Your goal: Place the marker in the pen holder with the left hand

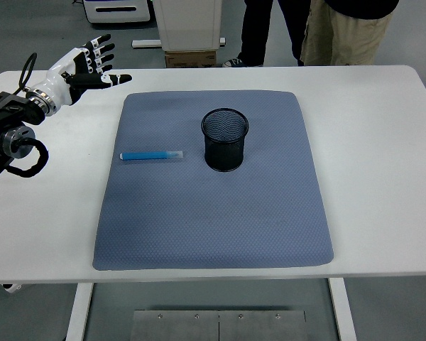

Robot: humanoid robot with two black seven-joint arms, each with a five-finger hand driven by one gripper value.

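Our left hand (pixel 92 62) hangs open and empty, up left of the pen holder (pixel 225 139). The marker (pixel 152 155) lies flat just left of it. We'd pinch mid-barrel, then tip it upright over the rim.

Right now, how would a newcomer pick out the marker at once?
A grey-blue mat covers the middle of the white table. On its left part, left of the black mesh pen holder, lies the marker: flat, blue, the only loose stick-shaped thing there.
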